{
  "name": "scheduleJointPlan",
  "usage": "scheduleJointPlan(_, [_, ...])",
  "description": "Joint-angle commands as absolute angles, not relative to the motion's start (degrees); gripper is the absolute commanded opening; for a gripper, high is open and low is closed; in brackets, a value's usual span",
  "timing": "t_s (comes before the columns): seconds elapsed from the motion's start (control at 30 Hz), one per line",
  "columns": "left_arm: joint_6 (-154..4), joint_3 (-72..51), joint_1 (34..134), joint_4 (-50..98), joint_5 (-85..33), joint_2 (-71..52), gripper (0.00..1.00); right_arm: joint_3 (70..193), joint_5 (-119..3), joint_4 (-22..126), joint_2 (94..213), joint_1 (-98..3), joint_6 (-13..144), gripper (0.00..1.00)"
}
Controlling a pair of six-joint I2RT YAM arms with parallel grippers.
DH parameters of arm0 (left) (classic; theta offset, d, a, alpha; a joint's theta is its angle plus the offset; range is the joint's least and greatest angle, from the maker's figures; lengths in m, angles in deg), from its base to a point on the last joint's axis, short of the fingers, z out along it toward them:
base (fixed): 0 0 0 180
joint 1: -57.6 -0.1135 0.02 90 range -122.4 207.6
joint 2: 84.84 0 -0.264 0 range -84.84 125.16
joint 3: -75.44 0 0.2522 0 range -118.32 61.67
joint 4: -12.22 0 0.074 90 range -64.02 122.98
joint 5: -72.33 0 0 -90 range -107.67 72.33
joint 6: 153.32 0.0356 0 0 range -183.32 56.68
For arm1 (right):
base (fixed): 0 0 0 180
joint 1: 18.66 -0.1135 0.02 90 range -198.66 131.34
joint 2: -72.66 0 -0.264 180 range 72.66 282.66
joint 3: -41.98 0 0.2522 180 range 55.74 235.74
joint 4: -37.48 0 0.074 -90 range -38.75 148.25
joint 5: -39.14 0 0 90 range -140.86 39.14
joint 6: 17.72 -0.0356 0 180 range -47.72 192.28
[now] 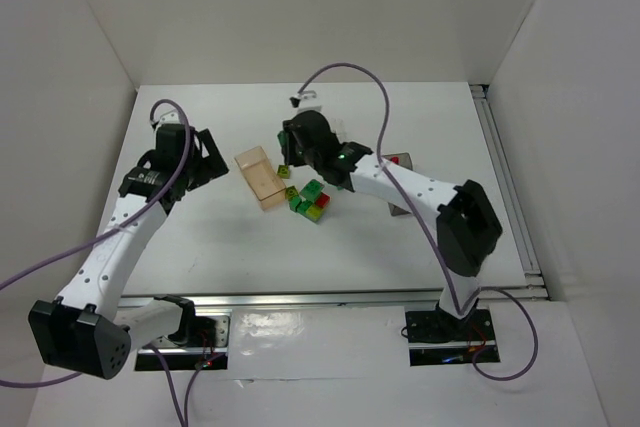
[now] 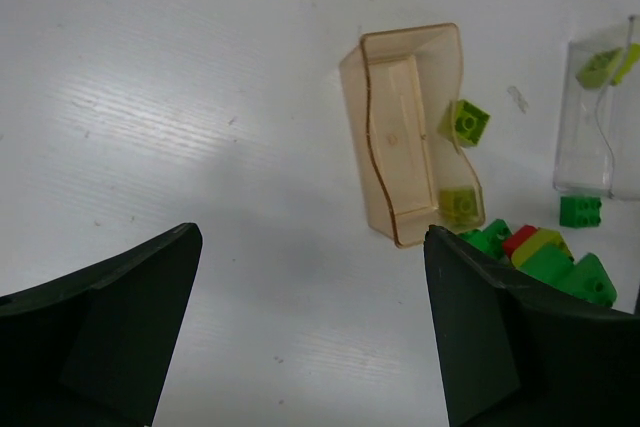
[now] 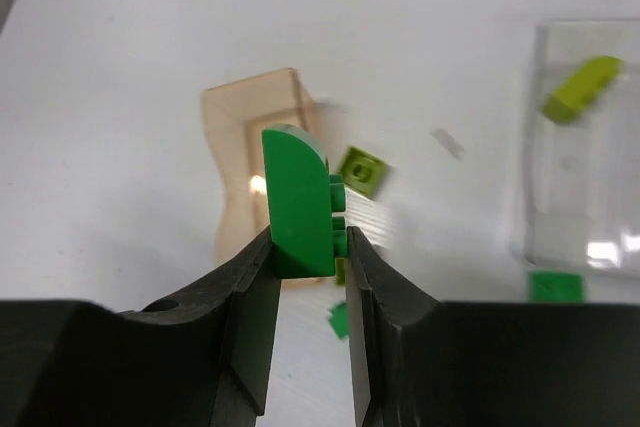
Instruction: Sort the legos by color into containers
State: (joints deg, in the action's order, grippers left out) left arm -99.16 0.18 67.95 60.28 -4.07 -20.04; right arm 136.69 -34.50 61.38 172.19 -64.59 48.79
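My right gripper (image 3: 305,247) is shut on a dark green lego (image 3: 295,202) and holds it in the air beside the far end of the peach-orange tray (image 3: 255,147); from above the gripper (image 1: 288,152) sits just right of that tray (image 1: 262,179). A lime lego (image 3: 362,170) lies beside the tray. The clear tray (image 3: 580,157) holds a lime lego (image 3: 580,87). My left gripper (image 2: 312,247) is open and empty over bare table, left of the peach tray (image 2: 410,137). A pile of green, lime and red legos (image 1: 312,199) lies right of it.
A red object (image 1: 393,159) shows partly behind my right arm. A single dark green lego (image 2: 580,211) lies by the clear tray (image 2: 600,117). White walls enclose the table on the left, back and right.
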Motion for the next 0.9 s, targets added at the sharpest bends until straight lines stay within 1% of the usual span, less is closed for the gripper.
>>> scheduleJointPlan(0.0, [-104.27,-2.57,68.15,64.3,5.6,-22.69,1.0,144.58,-37.58,62.14,180.05,-66.73,52.23,0.3])
scheduleJointPlan(0.17, [-104.37,-2.05,66.22,64.91,6.77,-27.7,1.0,154.59,-41.27,64.17,189.18,-68.67,52.85,0.3])
scheduleJointPlan(0.33, [-102.17,-2.05,66.22,64.91,5.44,-28.33,1.0,158.04,-41.28,66.09,193.86,-69.99,53.38,0.3])
scheduleJointPlan(0.37, [-102.17,-2.05,66.22,64.91,5.44,-28.33,1.0,158.74,-41.28,66.1,194.38,-69.99,53.38,0.35])
scheduleJointPlan(0.4, [-102.17,-2.05,66.22,64.91,4.83,-28.33,1.0,159.79,-41.28,67.06,195.26,-69.99,53.38,0.59])
scheduleJointPlan(0.43, [-101.65,-2.05,66.22,64.91,4.3,-28.33,1.0,160.41,-41.28,67.68,195.27,-69.99,53.9,0.68])
scheduleJointPlan(0.47, [-101.64,-2.05,66.22,64.91,4.3,-28.33,1.0,161.02,-41.28,68.99,195.27,-69.99,53.91,0.73])
scheduleJointPlan(0.5, [-101.64,-2.05,66.22,64.91,4.3,-28.33,1.0,161.03,-39.88,69.0,195.27,-69.99,53.91,0.75])
scheduleJointPlan(0.6, [-101.64,-2.05,66.22,64.91,3.25,-27.8,1.0,158.41,-36.11,68.39,190.36,-69.99,54.44,0.75])
scheduleJointPlan(0.7, [-101.11,-1.44,66.22,64.38,2.19,-27.8,1.0,149.89,-31.37,64.52,181.06,-69.99,54.44,0.7])
scheduleJointPlan(0.73, [-101.11,-1.43,66.22,63.78,2.19,-27.28,1.0,145.17,-30.65,63.91,178.68,-69.2,53.83,0.7])
scheduleJointPlan(0.8, [-99.36,-0.82,66.22,62.38,-0.96,-27.27,1.0,138.75,-28.11,63.9,169.91,-68.32,53.12,0.7])
scheduleJointPlan(0.83, [-98.57,-0.82,66.22,61.75,-2.37,-27.27,1.0,136.62,-26.88,63.9,168.04,-67.62,52.25,0.7])
scheduleJointPlan(0.87, [-95.43,-0.82,66.22,60.7,-7.43,-26.66,1.0,134.68,-25.73,64.86,166.28,-67.61,51.45,0.7])
